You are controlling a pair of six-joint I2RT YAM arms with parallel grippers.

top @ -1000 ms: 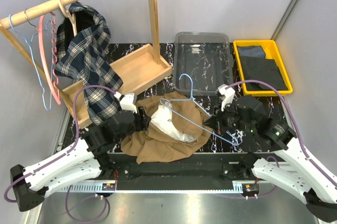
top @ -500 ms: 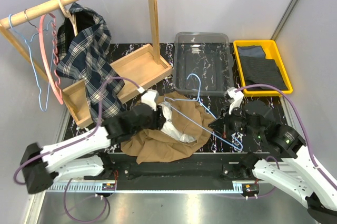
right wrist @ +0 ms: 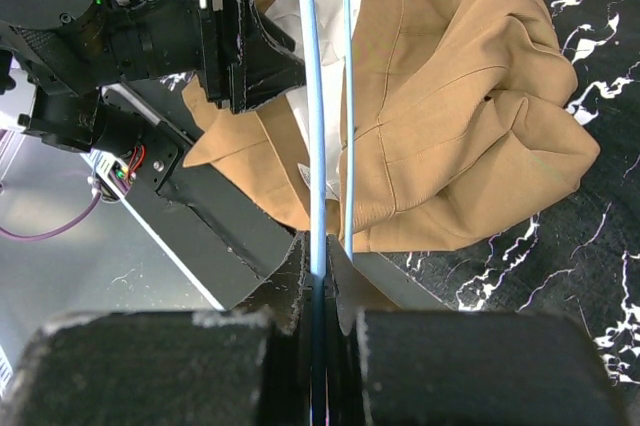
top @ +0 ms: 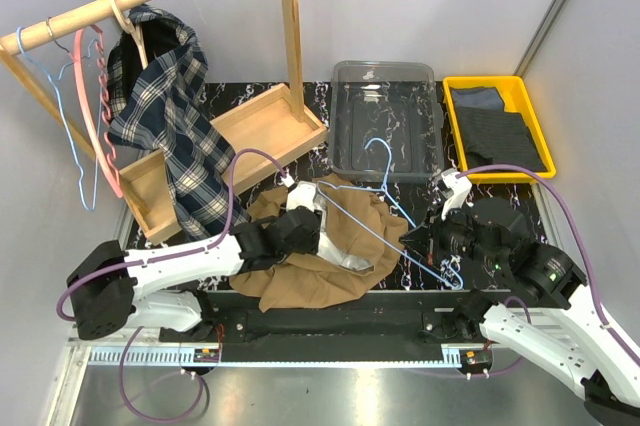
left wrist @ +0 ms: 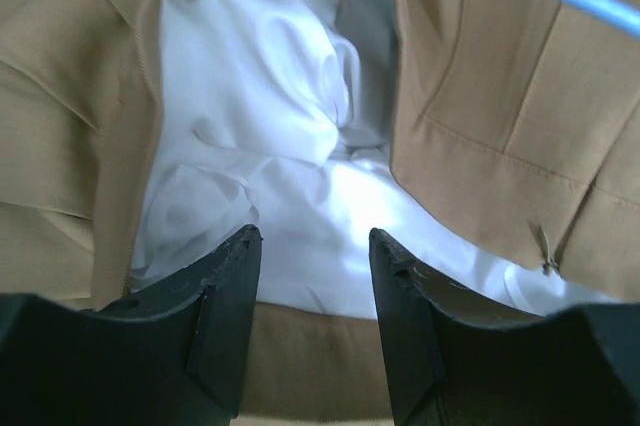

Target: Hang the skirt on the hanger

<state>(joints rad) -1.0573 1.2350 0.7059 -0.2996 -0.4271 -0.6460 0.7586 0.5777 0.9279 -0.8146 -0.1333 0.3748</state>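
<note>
Folded dark cloth (top: 500, 134) in yellow tray (top: 492, 81), skirt (top: 300, 284) near clear bin (top: 384, 67)

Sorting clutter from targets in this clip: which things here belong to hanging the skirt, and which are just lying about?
In the job: skirt, blue wire hanger, right gripper clamping it, left gripper open over the skirt.
Lying about: plaid shirt, pink hanger, clear bin, yellow tray.

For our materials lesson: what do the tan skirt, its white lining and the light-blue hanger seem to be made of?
Skirt: matte woven cloth, going by its stitched seams and soft folds. Lining: thin, faintly glossy fabric, perhaps synthetic; it crumples finely and catches light. Hanger: thin wire with a smooth light-blue coat, probably coated metal, though paint or plastic cannot be told.
</note>
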